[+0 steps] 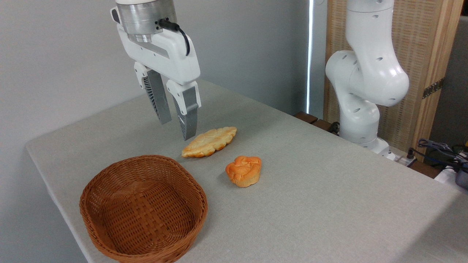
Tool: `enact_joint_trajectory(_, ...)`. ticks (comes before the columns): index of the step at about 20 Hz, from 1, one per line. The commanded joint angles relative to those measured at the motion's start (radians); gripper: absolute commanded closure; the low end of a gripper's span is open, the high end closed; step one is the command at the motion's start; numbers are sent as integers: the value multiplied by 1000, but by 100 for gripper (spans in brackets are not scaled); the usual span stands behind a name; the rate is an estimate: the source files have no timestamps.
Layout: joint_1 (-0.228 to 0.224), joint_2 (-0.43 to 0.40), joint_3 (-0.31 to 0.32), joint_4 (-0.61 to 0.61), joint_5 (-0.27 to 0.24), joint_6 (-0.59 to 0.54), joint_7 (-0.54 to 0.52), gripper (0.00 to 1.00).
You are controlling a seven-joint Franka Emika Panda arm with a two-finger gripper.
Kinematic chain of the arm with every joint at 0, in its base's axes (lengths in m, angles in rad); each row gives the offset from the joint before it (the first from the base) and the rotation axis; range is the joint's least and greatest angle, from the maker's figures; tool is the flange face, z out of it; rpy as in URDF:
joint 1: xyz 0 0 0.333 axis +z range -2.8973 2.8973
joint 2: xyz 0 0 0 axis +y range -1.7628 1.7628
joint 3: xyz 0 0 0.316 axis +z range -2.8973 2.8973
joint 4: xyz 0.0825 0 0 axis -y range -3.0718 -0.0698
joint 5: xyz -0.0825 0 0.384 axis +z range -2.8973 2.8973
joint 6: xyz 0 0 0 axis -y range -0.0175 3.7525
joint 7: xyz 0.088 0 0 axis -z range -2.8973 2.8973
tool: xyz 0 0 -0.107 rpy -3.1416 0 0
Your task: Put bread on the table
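The bread (244, 170), a small orange bun with a knotted top, rests on the table (310, 190) right of the basket. My gripper (177, 130) hangs in the air up and to the left of the bun, well apart from it. Its two grey fingers stand wide apart and hold nothing, so it is open. The nearer fingertip (189, 133) sits just left of the flat pastry in the picture.
A flat golden leaf-shaped pastry (210, 141) lies on the cloth behind the bun. A brown wicker basket (143, 208) with nothing in it stands at the front left, near the table's edge. The arm's white base (362, 91) rises at the back right, with cables (442, 153) beyond.
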Motion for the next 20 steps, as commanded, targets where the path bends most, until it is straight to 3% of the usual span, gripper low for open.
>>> enact_joint_trajectory(1,-4,3,-8,17,30,-2,-26,0)
enact_joint_trajectory(11,7,-2,-33,9,36,4,-26,0)
enact_joint_trajectory(13,18,-14,-49,-14,70,33,-28,0)
enact_joint_trajectory(20,19,-30,-50,-31,68,37,-16,0)
